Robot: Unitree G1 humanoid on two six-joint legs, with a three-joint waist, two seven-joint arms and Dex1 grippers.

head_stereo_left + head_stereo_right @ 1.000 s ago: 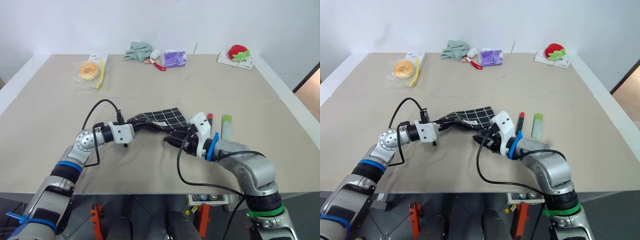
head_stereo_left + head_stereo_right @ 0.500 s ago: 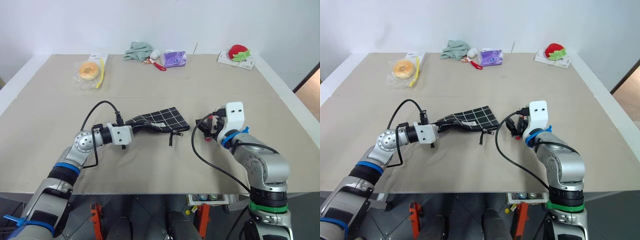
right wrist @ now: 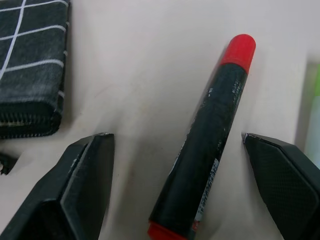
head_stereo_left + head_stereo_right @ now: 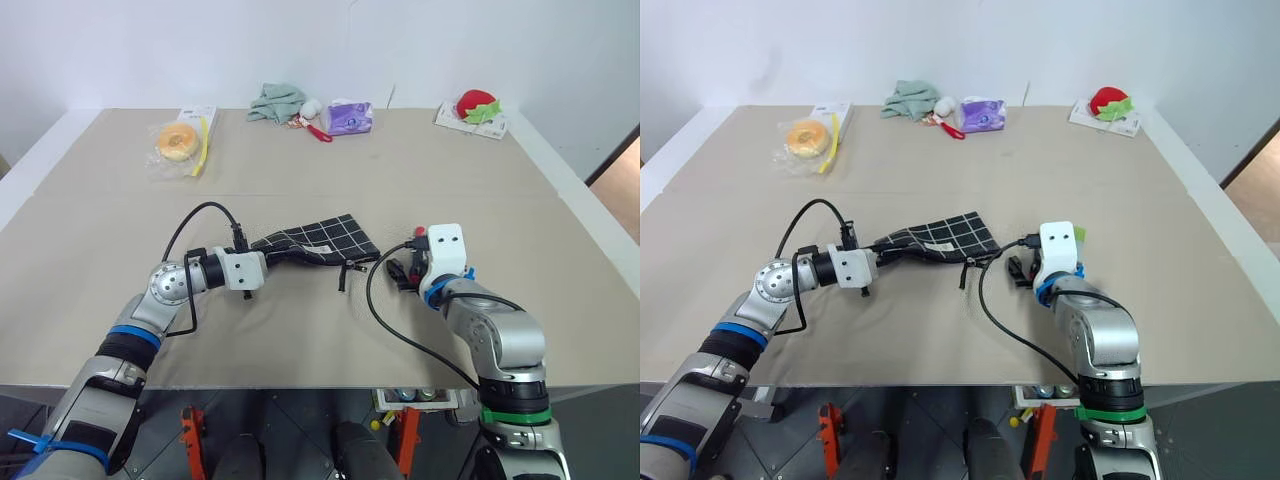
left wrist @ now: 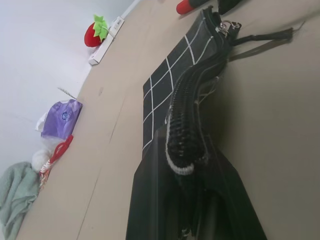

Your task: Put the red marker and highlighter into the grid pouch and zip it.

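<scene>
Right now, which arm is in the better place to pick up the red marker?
The right. Its open right gripper already has the red marker lying between its fingers on the table. The left gripper is shut on the end of the grid pouch and should keep holding it.

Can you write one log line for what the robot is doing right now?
left gripper: shut on pouch | right gripper: jaws open around red marker | highlighter: on table

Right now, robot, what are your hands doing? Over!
Left gripper shut on grid pouch. Right gripper open around red marker, not gripping. Highlighter beside it. Nothing blocking.
</scene>
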